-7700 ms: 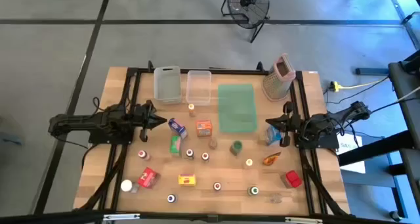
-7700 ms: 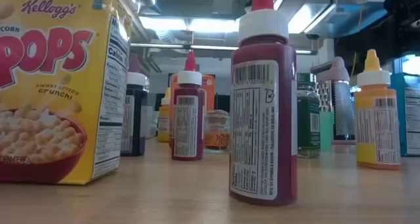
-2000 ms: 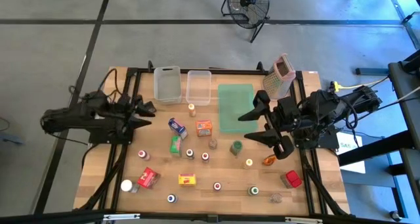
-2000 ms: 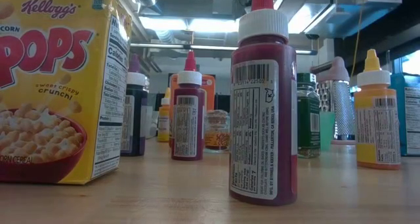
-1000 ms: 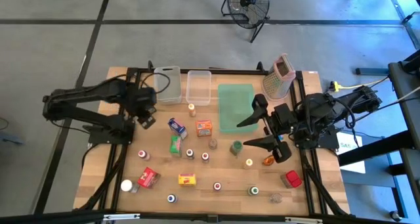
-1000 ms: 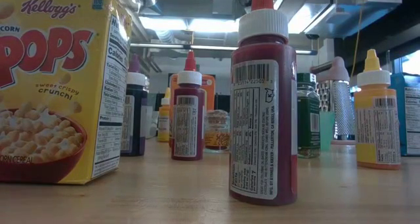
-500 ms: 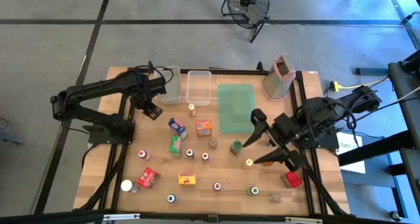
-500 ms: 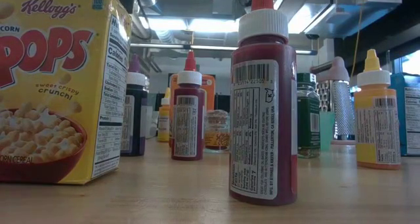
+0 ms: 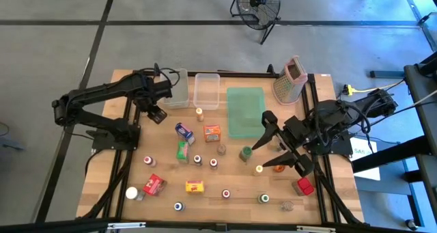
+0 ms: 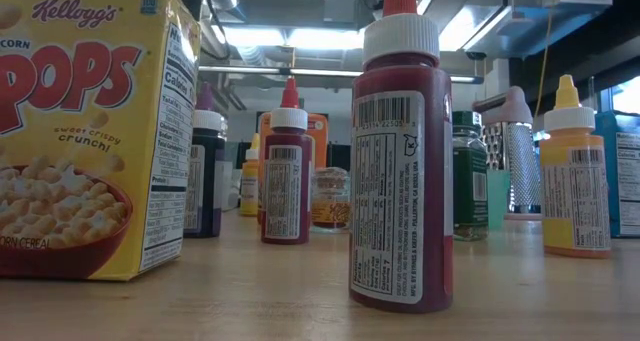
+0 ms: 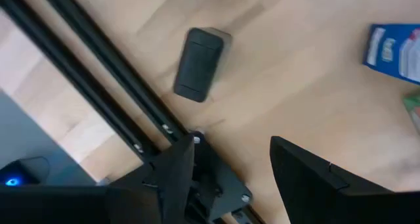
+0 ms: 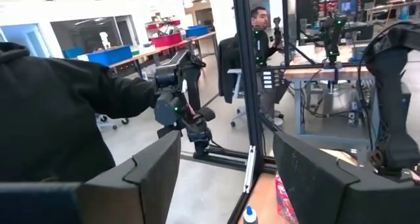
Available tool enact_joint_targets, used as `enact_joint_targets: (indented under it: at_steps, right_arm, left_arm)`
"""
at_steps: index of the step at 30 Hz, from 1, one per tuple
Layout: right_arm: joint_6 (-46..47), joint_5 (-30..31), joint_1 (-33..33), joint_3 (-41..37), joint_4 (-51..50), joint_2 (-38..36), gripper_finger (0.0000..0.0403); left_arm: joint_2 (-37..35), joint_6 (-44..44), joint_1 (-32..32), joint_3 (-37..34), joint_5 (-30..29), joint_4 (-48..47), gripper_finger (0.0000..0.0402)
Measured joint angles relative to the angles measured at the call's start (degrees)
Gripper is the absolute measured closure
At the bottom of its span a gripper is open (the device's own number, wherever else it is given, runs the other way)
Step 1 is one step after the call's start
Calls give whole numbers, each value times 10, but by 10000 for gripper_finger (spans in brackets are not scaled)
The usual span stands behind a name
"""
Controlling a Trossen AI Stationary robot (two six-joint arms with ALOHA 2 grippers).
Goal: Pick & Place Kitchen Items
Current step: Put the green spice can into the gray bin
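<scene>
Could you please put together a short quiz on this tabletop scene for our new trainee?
1. True or false: the box grater lies flat on the green tray.
2. Which gripper holds a kitchen item? A: left gripper. B: right gripper. C: neither.
3. How many clear bins stand on the table?
Key: 1 false, it stands upright beside the tray; 2 C, both are open and empty; 3 two.

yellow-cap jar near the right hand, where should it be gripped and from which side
Probably by its round body just under the yellow cap, coming straight down from above. It stands upright and clear of neighbours, and the right hand, fingers spread, is still well above it.
</scene>
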Motion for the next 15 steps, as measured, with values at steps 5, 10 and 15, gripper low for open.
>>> enact_joint_targets:
  at_steps: [5,10,15]
  right_arm:
    - [1,10,-16,0,5,-14,157]
    - [0,44,-39,0,6,-20,157]
    - [-44,85,-74,0,4,-22,157]
  left_arm:
    - [-1,-1,3,0,-13,0,206]
    - [-1,15,7,0,14,3,205]
    - [-1,55,18,0,66,5,192]
